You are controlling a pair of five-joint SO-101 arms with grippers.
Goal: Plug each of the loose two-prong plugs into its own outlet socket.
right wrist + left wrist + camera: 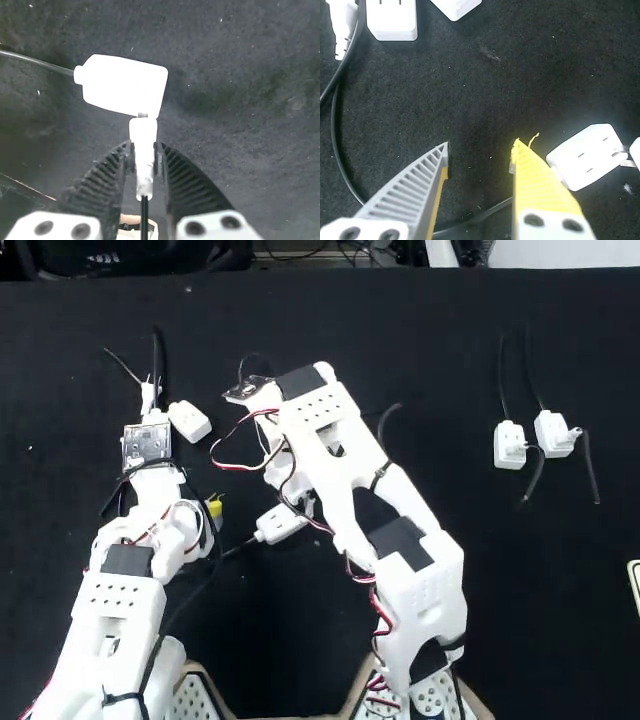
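right hand [143, 149] pinches plug [143, 131], prongs partway into socket [122, 85] (not seated); left hand [480, 150] half open, empty; task likely early.

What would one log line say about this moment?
right gripper: shut on plug | plug: against outlet socket | left gripper: open, empty

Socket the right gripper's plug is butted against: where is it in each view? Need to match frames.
High view: the socket sits just left of centre, its black cord trailing lower left.
Left wrist view: the socket lies beside the yellow finger, slots facing the camera.
Right wrist view: the socket is just beyond the plug held by the right gripper.
Shared landmark: that black cord.
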